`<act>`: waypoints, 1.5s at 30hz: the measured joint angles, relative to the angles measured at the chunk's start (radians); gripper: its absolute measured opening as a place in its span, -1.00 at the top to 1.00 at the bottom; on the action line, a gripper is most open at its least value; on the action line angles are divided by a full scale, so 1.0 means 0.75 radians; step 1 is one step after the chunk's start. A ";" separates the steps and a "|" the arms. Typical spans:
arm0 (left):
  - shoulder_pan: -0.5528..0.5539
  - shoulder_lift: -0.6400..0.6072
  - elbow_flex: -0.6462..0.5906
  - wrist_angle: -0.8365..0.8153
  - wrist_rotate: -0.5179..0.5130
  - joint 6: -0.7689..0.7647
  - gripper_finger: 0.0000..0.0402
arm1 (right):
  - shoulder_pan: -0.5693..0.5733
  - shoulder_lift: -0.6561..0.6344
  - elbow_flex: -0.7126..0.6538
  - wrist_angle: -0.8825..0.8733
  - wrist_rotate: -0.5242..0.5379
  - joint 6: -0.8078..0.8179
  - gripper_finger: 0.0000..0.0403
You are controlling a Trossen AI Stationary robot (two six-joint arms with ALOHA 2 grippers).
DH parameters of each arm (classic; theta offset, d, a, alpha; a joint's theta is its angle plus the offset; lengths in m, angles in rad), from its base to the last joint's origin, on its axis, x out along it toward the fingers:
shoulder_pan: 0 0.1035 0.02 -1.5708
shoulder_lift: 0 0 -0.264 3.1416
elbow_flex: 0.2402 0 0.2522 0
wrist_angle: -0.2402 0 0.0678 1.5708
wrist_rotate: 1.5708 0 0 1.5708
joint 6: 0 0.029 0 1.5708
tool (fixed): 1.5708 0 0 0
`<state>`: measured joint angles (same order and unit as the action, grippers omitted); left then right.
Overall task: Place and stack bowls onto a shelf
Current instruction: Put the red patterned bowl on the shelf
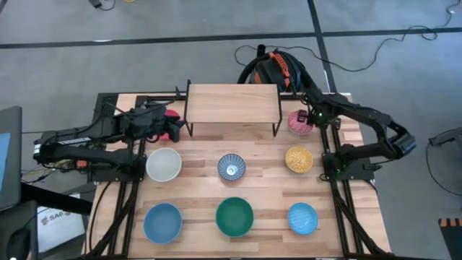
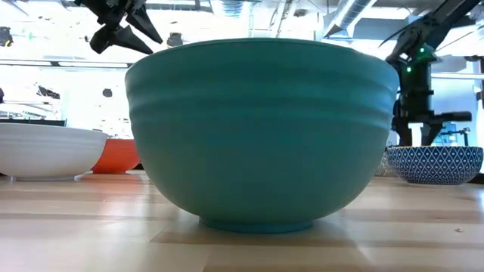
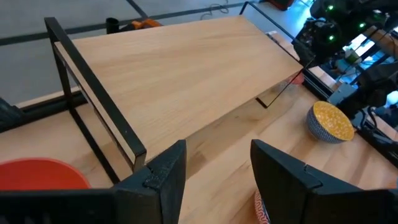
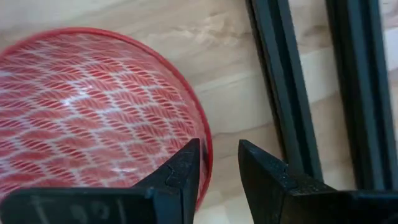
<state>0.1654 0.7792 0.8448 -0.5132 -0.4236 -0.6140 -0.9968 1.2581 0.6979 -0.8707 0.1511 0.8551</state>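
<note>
The shelf [image 1: 232, 105] stands at the table's far middle, its top board bare. A red bowl [image 3: 37, 175] sits on the table by the shelf's left legs. My left gripper [image 3: 217, 180] hovers open beside it, pointing along the table toward the shelf. The pink patterned bowl [image 4: 93, 112] rests on the table right of the shelf. My right gripper [image 4: 219, 165] points down over it, open. One finger [image 4: 183, 177] stands above the bowl's inside and the other [image 4: 264, 180] outside its rim [image 4: 206, 149].
In front of the shelf stand a white bowl [image 1: 164, 164], a blue-white striped bowl [image 1: 232, 167] and a yellow bowl [image 1: 299, 159]. Nearer still are a light blue bowl [image 1: 162, 222], a green bowl [image 1: 234, 216] and another light blue bowl [image 1: 302, 218]. Black frame rails [image 4: 298, 93] run beside the pink bowl.
</note>
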 joint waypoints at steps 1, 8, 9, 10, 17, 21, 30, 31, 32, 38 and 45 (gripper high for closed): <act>0.000 0.000 0.000 0.001 -0.001 0.000 0.19 | -0.003 0.007 -0.016 0.023 -0.012 0.000 0.32; 0.000 0.000 0.000 0.001 -0.046 0.023 0.19 | -0.010 0.037 -0.068 0.131 -0.034 -0.021 0.54; 0.000 0.000 0.000 0.001 -0.047 0.022 0.19 | -0.008 0.033 -0.068 0.131 -0.034 -0.022 0.62; 0.000 0.000 0.000 0.001 -0.047 0.022 0.19 | -0.006 0.029 -0.068 0.130 -0.033 -0.025 0.70; 0.000 0.000 0.000 0.002 -0.047 0.021 0.19 | 0.013 -0.112 -0.040 0.048 -0.026 0.006 0.82; 0.000 -0.001 0.000 0.002 -0.041 0.026 0.19 | 0.018 -0.222 0.072 -0.041 0.079 0.032 0.82; 0.000 -0.001 0.000 0.002 -0.037 0.067 0.19 | 0.059 -0.227 0.517 0.008 0.123 0.037 0.82; 0.000 0.000 0.000 0.002 -0.037 0.078 0.19 | 0.081 -0.193 0.577 0.024 0.124 0.024 0.82; 0.000 -0.001 0.000 0.002 -0.037 0.096 0.19 | 0.107 -0.149 0.642 0.035 0.123 0.013 0.82; 0.012 -0.001 0.000 0.002 -0.026 0.126 0.19 | 0.279 0.159 1.016 -0.060 0.070 -0.111 0.82; 0.012 -0.001 0.000 -0.033 -0.001 0.104 0.19 | 0.420 0.482 1.286 -0.300 0.012 -0.265 0.82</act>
<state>0.1741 0.7788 0.8448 -0.5383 -0.4242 -0.5356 -0.6817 1.6199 1.6621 -1.0957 0.1604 0.6566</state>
